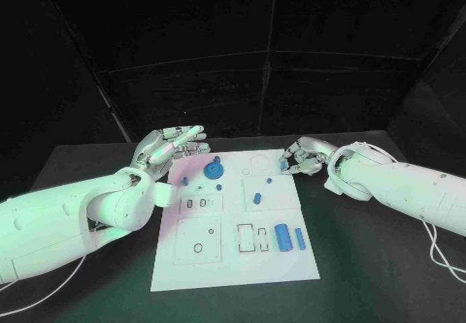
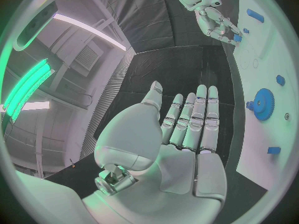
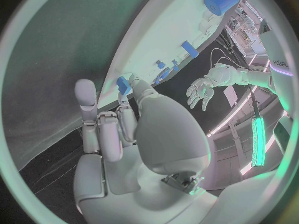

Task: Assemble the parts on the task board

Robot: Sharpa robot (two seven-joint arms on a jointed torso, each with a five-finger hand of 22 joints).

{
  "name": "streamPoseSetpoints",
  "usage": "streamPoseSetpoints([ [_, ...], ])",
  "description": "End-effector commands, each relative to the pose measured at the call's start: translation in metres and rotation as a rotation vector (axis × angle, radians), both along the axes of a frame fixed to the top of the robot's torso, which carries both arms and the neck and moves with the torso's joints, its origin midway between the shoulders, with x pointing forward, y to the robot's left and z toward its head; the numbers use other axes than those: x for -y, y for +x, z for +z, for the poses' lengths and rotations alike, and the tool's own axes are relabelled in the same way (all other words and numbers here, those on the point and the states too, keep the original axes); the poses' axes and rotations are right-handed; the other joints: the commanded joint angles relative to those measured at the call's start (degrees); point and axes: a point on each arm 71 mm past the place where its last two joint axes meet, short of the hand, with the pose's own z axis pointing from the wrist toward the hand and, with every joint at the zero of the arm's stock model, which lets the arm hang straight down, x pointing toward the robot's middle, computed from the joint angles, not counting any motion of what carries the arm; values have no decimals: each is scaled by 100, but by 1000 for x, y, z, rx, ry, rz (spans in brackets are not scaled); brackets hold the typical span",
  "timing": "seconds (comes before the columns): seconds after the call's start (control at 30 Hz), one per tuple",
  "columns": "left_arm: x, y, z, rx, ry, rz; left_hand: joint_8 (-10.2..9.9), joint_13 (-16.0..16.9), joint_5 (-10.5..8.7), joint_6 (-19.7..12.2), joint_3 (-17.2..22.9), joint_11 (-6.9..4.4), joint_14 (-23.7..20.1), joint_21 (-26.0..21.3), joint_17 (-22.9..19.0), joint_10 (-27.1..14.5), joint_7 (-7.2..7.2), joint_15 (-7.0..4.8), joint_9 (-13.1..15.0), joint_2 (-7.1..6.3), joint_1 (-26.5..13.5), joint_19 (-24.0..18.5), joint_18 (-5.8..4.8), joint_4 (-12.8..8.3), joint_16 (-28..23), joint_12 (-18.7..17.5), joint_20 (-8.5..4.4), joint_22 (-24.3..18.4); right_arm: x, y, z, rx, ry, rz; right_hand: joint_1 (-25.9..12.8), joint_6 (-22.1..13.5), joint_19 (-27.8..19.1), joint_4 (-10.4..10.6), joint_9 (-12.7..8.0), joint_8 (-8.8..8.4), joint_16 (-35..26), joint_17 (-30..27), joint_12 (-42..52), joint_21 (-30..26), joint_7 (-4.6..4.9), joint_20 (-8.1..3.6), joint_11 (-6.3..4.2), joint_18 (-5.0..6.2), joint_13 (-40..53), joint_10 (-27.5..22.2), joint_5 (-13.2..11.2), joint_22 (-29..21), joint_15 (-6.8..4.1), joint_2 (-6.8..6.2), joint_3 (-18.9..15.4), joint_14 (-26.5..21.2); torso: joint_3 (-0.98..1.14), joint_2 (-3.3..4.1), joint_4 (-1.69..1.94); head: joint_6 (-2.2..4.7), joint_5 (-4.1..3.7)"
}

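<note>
Right hand (image 3: 134,129) pinches small blue part (image 3: 124,84); left hand (image 2: 181,129) flat, fingers extended, holding nothing.

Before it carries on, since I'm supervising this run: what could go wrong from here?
The right hand pinches a small blue part only at its fingertips, at the task board's far edge, so it might slip off onto the black table. The left hand hangs open beside the blue gear; a careless sweep could knock it.
</note>
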Motion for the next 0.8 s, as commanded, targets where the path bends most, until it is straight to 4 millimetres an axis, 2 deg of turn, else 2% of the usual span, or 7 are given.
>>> streamPoseSetpoints([
  [0.03, 1, 0, 2, 15, -7, -14, -33, -3, 24, 36, 6, 1, 15, -23, -6, 53, 238, 7, 2, 39, 35, 27, 61, -35, -35, 20, -5, -7, 0, 1, 0, 4, -13, -10, -1, 64, 25, -4, 8, 28, 1, 706, 44, 26, 1, -22, -35, 23, 33, 30, -43, 13, 0, 73, 37, 428, 2, -1, 0, 1, -4],
  [0.6, 1, 0, 1, 14, -7, -14, -33, -3, 24, 36, 6, 1, 15, -23, -6, 53, 238, 7, 2, 39, 35, 27, 61, -35, -35, 20, -5, -7, -1, 2, -1, 19, -8, -30, -64, 299, 59, 0, 27, 111, 13, 744, 93, 55, -68, -62, -95, 18, 109, 104, -35, 48, -48, 199, 151, 438, 7, -1, -1, -24, -9],
  [0.8, 1, 0, 1, 14, -7, -14, -33, -3, 24, 36, 6, 1, 15, -23, -6, 53, 238, 7, 2, 39, 35, 27, 61, -35, -35, 20, -5, -7, -2, 2, 1, 46, 3, -34, -36, 466, 88, -38, 44, 177, 21, 773, 122, 76, -133, -101, -152, 13, 159, 150, -84, 82, -95, 287, 272, 444, 9, -2, -5, -30, 0],
])
